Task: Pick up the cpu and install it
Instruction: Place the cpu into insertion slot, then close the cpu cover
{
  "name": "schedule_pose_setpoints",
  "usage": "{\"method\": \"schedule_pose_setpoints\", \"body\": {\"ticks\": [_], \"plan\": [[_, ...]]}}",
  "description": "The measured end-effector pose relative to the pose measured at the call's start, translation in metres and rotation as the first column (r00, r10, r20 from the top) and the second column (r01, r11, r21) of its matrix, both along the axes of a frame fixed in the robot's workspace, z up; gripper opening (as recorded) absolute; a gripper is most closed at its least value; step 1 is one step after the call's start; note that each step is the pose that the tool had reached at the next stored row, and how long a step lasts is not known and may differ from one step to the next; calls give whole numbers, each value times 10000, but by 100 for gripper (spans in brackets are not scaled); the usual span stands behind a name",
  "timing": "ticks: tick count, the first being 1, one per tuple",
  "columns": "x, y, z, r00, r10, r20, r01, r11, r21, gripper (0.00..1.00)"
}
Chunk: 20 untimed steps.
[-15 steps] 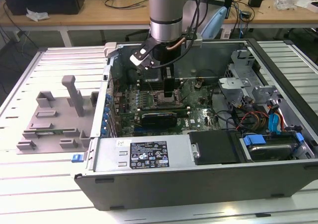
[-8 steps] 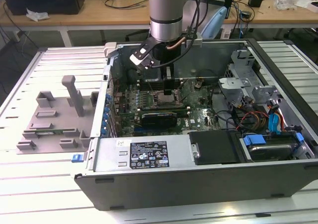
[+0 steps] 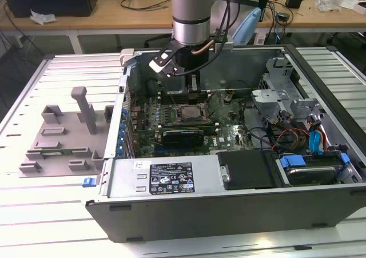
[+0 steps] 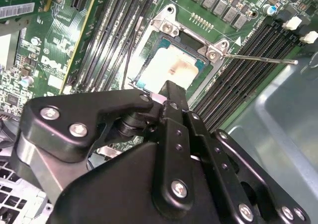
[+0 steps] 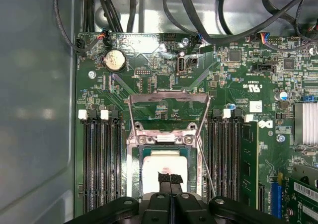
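The cpu, a shiny silver square, lies flat inside the motherboard socket; the second wrist view shows the cpu there too. The socket's metal load plate is swung open and its thin lever stands free. My gripper hangs just over the chip's near edge, its two black fingertips pressed together with nothing seen between them. I cannot tell whether they touch the chip. In the exterior view my gripper reaches down into the open computer case above the socket.
Rows of black memory slots flank the socket on both sides. A grey plastic tray with upright blocks sits at the exterior view's left, outside the case. Drive bays and coloured cables fill the case's right side. Cables run along the board's edge.
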State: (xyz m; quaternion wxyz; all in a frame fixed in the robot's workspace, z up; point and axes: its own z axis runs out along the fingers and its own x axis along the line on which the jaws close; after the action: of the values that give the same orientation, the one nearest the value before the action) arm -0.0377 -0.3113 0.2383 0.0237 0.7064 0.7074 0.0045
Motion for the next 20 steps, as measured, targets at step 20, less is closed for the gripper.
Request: {"method": "schedule_pose_setpoints", "body": {"ticks": [20], "plan": [[0, 0, 54, 10000, 0, 0, 0, 10000, -1, 11]]}}
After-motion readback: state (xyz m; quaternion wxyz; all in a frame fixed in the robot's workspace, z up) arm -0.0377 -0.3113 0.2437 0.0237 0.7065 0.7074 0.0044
